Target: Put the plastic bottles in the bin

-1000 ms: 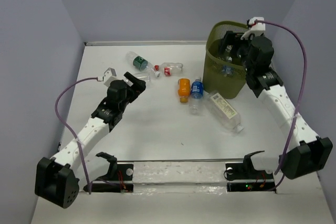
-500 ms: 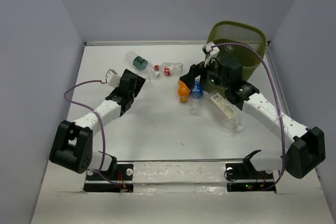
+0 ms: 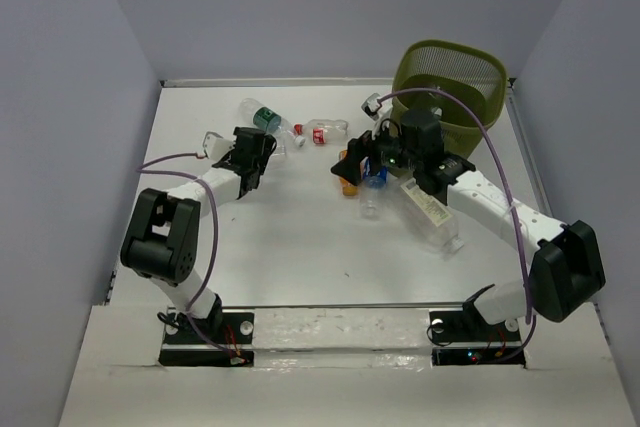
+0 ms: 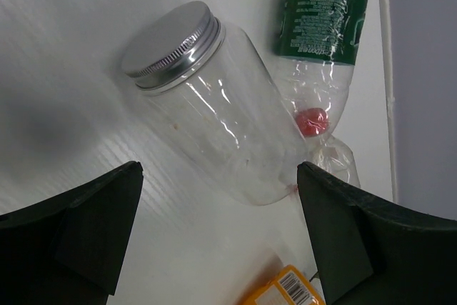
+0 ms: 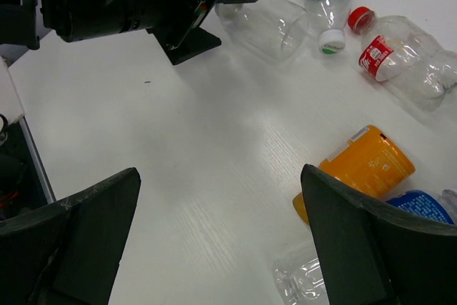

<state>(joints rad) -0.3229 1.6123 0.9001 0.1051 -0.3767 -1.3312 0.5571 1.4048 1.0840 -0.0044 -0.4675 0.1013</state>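
Bright, even overhead light, sharp focus, soft shadows on the table [image 4: 64, 19], faint glints on the clear jar [image 4: 221, 141].

Left arm [image 3: 205, 185] and right arm [image 3: 495, 209]: white tubular links, bulky black joint housings, rounded black shoulder blocks. Thin purple cable [image 3: 170, 159] trailing off each, ending at a small white wrist module [image 3: 210, 141]. Left gripper [image 4: 220, 169] and right gripper [image 5: 220, 171]: matte black, broad wedge-shaped fingers with flat faces.
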